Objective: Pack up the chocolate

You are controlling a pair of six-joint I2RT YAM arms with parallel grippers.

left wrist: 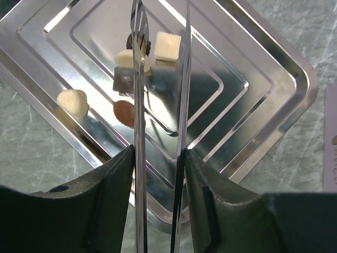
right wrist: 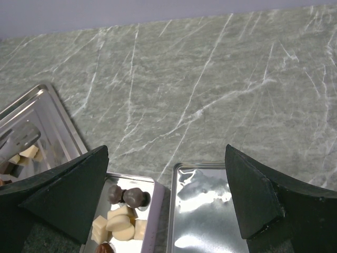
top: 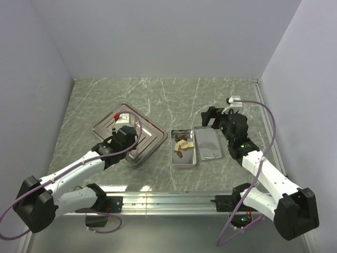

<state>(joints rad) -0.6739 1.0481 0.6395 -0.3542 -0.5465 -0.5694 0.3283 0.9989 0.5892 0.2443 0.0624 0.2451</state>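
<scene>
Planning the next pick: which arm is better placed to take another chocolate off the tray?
Left: the left hand holds tongs over chocolates on the tray; the right hand hangs open by the tin.

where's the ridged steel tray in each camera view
Top external: ridged steel tray, left of centre.
Left wrist: the tray fills most of the picture, behind the metal tongs.
Right wrist: only a corner of the tray, at the left edge.
Shared landmark: the green marble table.
</scene>
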